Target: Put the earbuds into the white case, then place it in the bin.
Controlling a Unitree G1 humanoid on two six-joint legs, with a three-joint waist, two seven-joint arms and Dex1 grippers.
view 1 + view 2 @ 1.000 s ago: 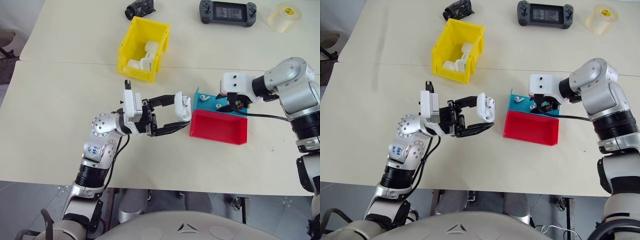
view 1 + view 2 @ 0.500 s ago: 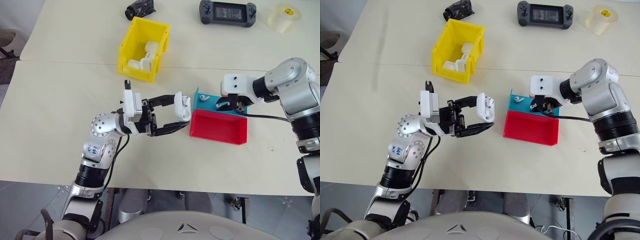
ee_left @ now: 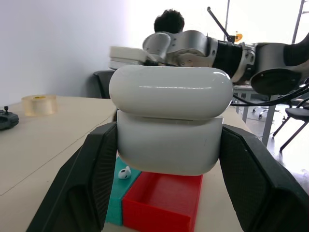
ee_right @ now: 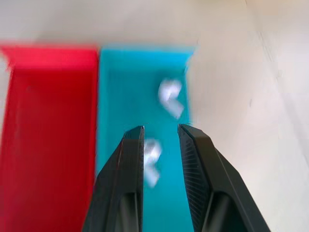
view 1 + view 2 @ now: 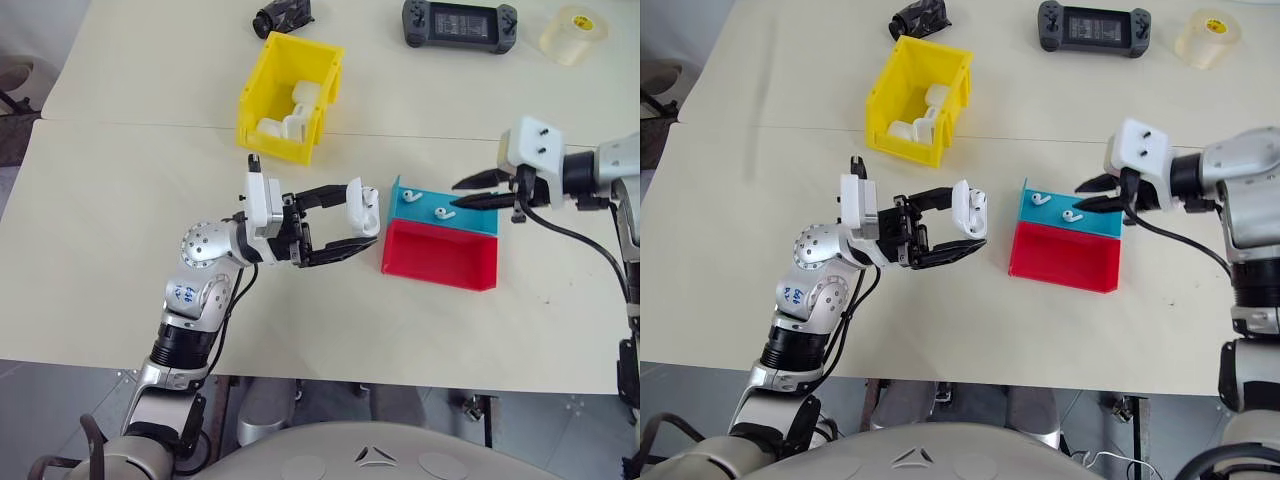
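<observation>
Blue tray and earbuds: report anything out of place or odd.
Nothing looks spilled or damaged. Both earbuds lie loose in the blue tray, not yet in the white case, which the left gripper holds in the air beside the red tray. The right gripper hovers empty, jaws slightly apart.

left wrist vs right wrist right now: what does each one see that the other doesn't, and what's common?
Left wrist: the white case clamped in the left pincer, its lid slightly ajar, with the tape roll far off on the table and the right arm beyond.

Right wrist: the right pincer, fingers slightly apart with nothing gripped, hanging above the blue tray, with both earbuds lying in it.

Shared: the red tray beside the blue tray, and one earbud in the blue one.
</observation>
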